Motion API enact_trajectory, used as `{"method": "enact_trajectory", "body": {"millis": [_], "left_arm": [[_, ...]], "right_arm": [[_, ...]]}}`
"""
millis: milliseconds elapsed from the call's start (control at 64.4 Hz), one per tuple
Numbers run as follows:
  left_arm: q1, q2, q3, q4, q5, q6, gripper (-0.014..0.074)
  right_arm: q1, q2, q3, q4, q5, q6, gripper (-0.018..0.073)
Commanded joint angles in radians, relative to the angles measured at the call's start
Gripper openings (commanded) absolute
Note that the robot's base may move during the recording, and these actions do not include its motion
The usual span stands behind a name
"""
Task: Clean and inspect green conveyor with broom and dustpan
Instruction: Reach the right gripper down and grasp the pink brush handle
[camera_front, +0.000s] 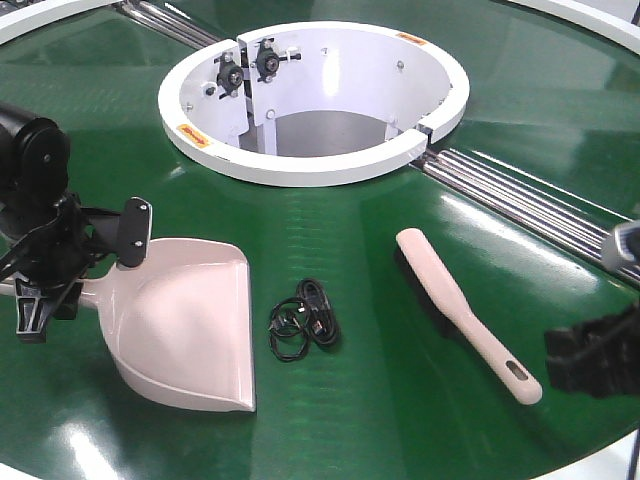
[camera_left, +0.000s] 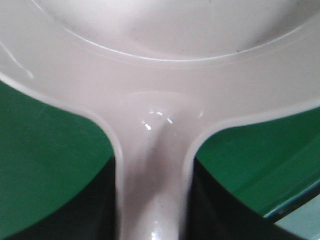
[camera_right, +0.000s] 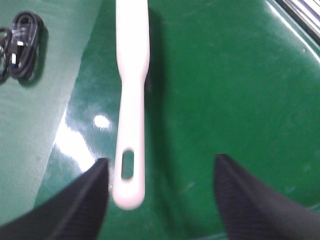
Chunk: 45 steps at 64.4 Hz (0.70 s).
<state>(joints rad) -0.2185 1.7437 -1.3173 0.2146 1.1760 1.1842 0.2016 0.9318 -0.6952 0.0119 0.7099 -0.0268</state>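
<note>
The green conveyor (camera_front: 400, 420) fills the view around its white hub (camera_front: 330, 165). The pale dustpan (camera_front: 185, 320) lies at the left with its mouth toward the broom. My left gripper (camera_front: 85, 278) is shut on its handle. In the left wrist view the dark fingers press both sides of the handle (camera_left: 154, 190) under the pan (camera_left: 160, 65). The broom (camera_front: 450, 295) lies at the right, its slotted handle end toward my right gripper (camera_front: 575, 355). That gripper (camera_right: 161, 159) is open. The broom handle (camera_right: 131, 100) ends just inside its left finger (camera_right: 95, 185), not gripped.
A coiled black cable (camera_front: 305, 320) lies on the belt between dustpan and broom; it also shows in the right wrist view (camera_right: 22, 45). Steel roller seams (camera_front: 520, 195) run from the hub toward the right and the far left. The white rim shows at the near right edge.
</note>
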Motion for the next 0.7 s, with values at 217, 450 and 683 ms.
{"method": "enact_trajectory", "body": {"millis": [217, 450, 683], "left_arm": [[-0.005, -0.048, -0.029, 0.004, -0.003, -0.010, -0.0006], [-0.005, -0.048, -0.029, 0.004, -0.003, -0.010, -0.0006], [-0.005, -0.048, -0.029, 0.004, -0.003, -0.010, -0.0006]], "right_arm": [[0.024, 0.345, -0.285, 0.097, 0.139, -0.121, 0.0545], [0.121, 0.604, -0.407, 0.003, 0.246, -0.075, 0.0535], [0.128, 0.745, -0.519, -0.051, 0.315, -0.031, 0.0533]]}}
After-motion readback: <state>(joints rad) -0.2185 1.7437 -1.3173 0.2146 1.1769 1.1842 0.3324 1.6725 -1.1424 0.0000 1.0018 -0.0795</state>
